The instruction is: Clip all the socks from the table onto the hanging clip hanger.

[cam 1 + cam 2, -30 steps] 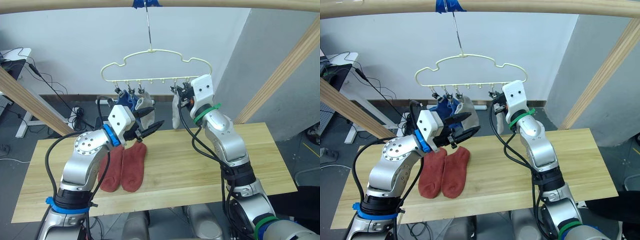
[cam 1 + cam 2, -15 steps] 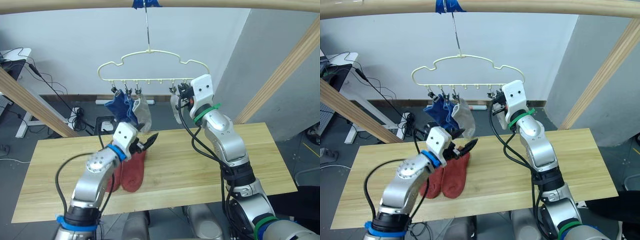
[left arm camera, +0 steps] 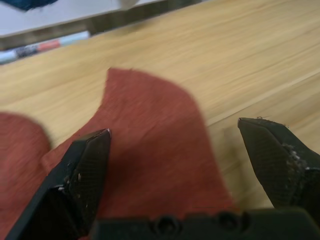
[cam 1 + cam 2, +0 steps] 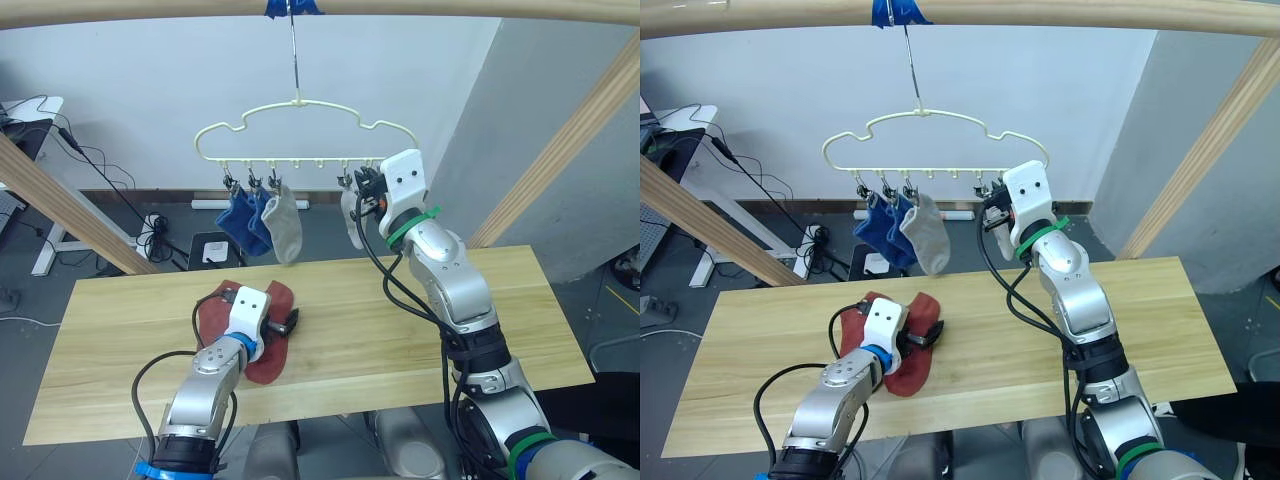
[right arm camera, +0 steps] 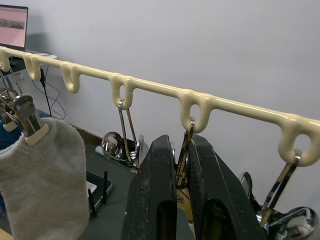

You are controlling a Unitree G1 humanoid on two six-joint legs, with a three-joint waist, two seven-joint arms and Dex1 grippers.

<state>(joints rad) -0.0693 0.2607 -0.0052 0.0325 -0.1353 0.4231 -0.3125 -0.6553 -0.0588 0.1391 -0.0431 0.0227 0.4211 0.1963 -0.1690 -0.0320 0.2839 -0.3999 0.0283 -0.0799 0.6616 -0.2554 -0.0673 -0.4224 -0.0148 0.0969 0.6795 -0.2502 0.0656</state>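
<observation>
Two rust-red socks lie side by side on the table, long axes running front to back (toes near); the left gripper gapes wide over one. The right gripper pinches a clip on the clip hanger.

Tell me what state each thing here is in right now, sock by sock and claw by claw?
Clip hanger: hanging by its hook from the pole.
Blue socks: both clipped up.
Grey sock: clipped, dangling.
Second grey sock: hanging by the right claw.
Rust-red socks: flat on the table.
Left claw: open over a red sock.
Right claw: shut on a clip.
</observation>
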